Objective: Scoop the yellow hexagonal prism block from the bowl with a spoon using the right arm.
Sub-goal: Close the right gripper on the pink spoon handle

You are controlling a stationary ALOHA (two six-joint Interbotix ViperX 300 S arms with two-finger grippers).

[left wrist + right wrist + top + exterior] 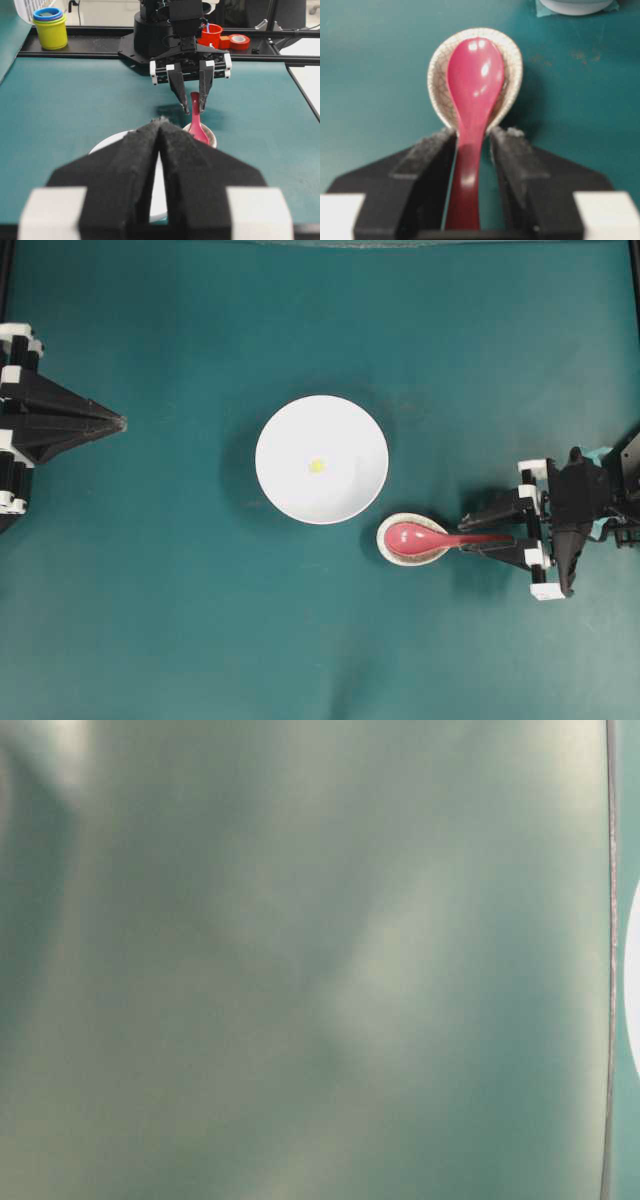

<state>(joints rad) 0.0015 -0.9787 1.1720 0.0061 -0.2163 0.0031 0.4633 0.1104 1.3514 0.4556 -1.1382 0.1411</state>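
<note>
On teal surface, glossy pinkish-red soup spoon [472, 95] handle lying straight between fingers of right pincer [472, 145], parted narrowly beside it, not yet gripping.

Even, bright lighting is seen overhead; a soft shadow is cast left of the bowl [321, 459]. The table-level view is mostly defocused into a green haze. Glare spots are shown on the spoon [472, 95], whose handle end is blurred near the lens.
</note>
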